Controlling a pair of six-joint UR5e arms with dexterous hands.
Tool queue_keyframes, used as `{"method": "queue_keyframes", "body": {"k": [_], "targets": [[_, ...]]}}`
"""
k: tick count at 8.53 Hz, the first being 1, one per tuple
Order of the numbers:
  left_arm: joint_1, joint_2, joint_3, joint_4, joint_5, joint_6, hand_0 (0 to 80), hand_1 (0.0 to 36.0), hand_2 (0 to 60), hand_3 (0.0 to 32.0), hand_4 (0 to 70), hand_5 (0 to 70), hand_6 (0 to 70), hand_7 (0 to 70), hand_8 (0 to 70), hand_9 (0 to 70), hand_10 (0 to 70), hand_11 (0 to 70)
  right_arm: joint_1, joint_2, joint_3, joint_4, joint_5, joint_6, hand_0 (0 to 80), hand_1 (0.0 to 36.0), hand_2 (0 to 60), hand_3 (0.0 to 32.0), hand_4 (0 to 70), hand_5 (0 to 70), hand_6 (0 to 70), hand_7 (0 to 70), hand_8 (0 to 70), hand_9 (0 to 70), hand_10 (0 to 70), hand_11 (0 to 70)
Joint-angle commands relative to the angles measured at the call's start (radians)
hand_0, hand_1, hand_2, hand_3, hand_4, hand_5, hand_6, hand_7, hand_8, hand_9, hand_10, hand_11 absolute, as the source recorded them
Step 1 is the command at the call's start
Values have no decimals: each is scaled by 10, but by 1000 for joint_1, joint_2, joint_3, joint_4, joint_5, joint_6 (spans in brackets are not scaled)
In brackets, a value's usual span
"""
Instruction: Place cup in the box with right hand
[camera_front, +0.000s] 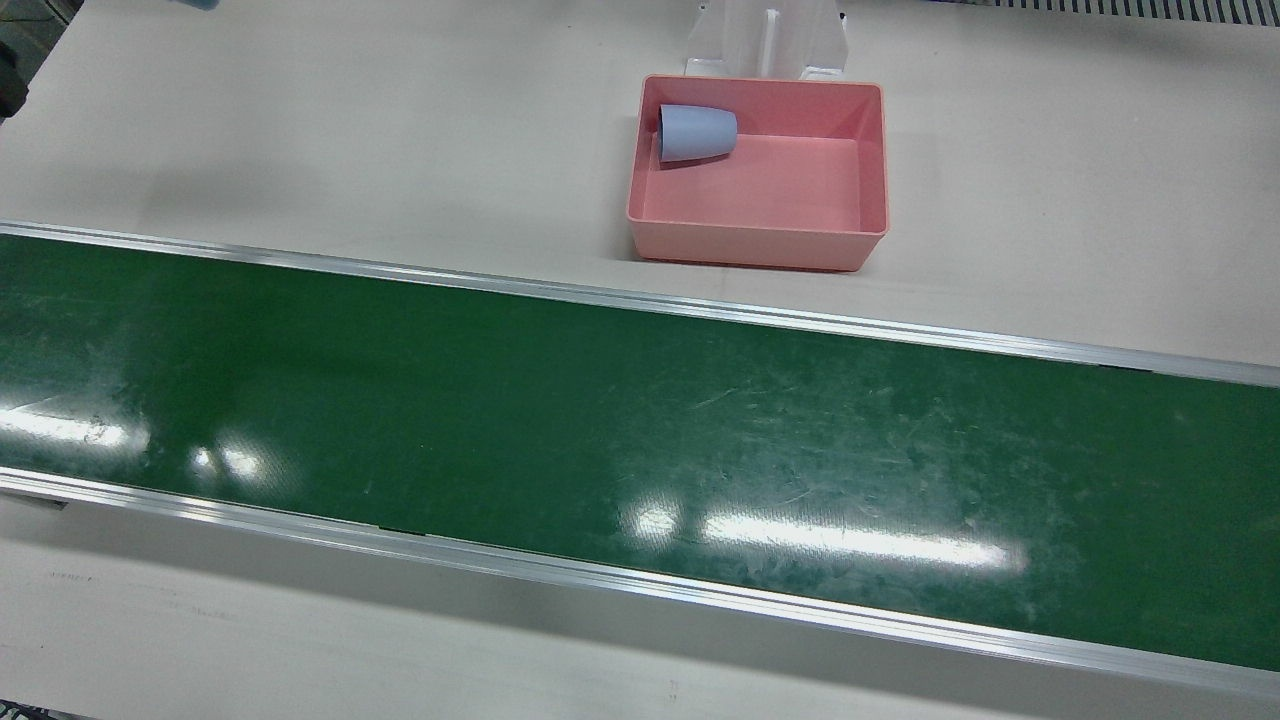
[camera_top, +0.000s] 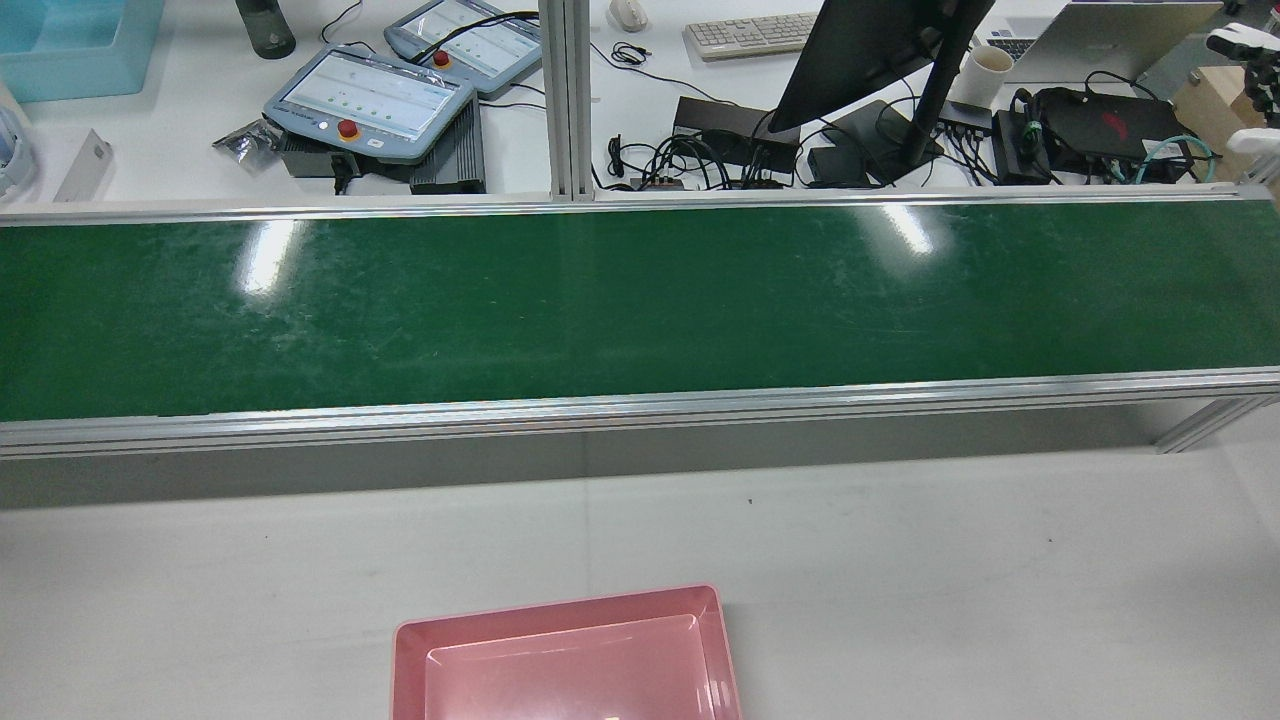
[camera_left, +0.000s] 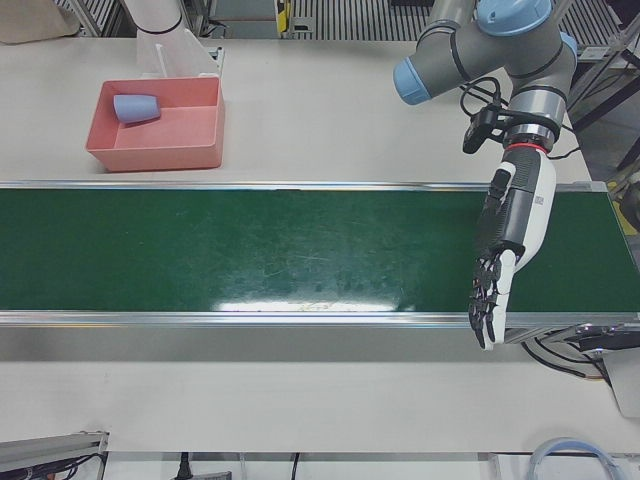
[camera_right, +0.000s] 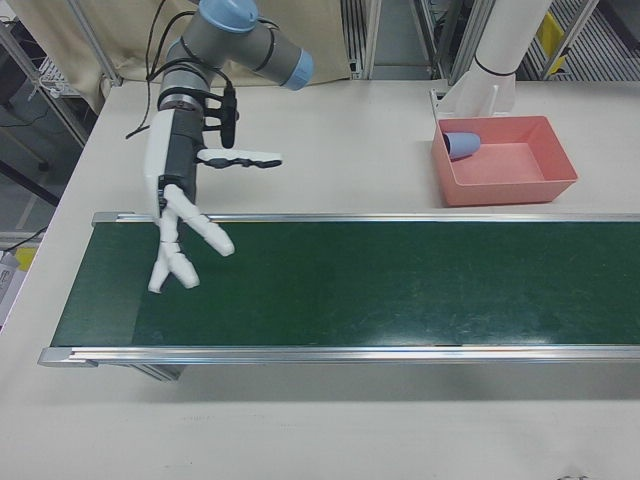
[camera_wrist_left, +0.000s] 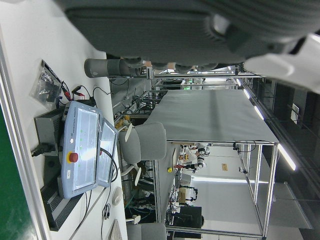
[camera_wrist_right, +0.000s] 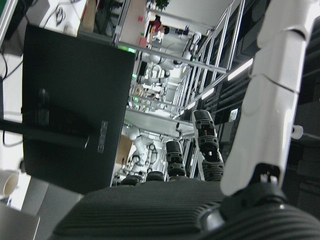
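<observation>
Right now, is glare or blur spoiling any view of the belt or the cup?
Front view: bright lamp glare on the green belt, while the cup in the pink box is sharp. Rear view: two glare streaks on the belt. Hand views: dark blurred housing fills much of each.

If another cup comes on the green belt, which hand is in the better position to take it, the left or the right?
Probably the right hand: it hangs open above the belt. The left hand also hangs above the belt, fingers straight. The blue cup already lies on its side in the pink box.
</observation>
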Motion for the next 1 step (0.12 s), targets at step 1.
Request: {"method": "queue_keyframes", "body": {"k": [1], "targets": [[0, 0, 1, 1, 0, 0, 0, 0, 0, 0, 0, 0, 0, 0, 0, 0, 0, 0, 54, -14, -124, 22, -10, 8, 548, 132, 12, 0, 58, 47, 31, 109, 0, 7, 0, 0]]}}
